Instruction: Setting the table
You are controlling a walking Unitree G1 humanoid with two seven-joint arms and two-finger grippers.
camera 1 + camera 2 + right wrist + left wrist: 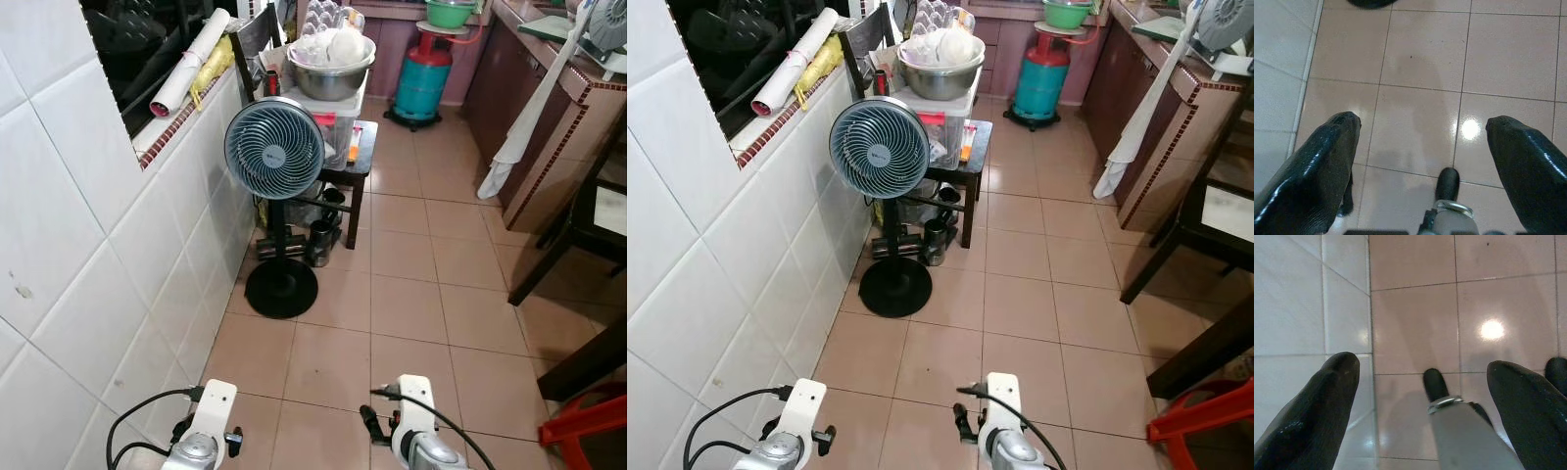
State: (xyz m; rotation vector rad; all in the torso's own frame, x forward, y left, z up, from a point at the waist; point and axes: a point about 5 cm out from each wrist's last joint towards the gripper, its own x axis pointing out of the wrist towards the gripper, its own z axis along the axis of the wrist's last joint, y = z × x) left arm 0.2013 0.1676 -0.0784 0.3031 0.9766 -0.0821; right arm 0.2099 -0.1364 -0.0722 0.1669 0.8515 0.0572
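Both arms hang low at the bottom of the head views, the left arm point(208, 431) by the tiled wall and the right arm point(414, 431) over the floor. The left gripper point(1420, 377) is open, with floor tiles and the foot of the wall between its black fingers point(1317, 406). The right gripper point(1422, 132) is also open and holds nothing, only pink floor tiles beyond it. A steel bowl point(331, 69) with white items in it sits on a plastic box on a small dark chair ahead.
A standing fan point(274, 149) is by the white tiled wall point(88, 255) ahead left. A teal gas cylinder point(423, 78) stands at the far end. A counter point(554, 108) with a hanging white cloth point(524, 122), dark furniture point(588, 220) and a red stool point(588, 421) line the right.
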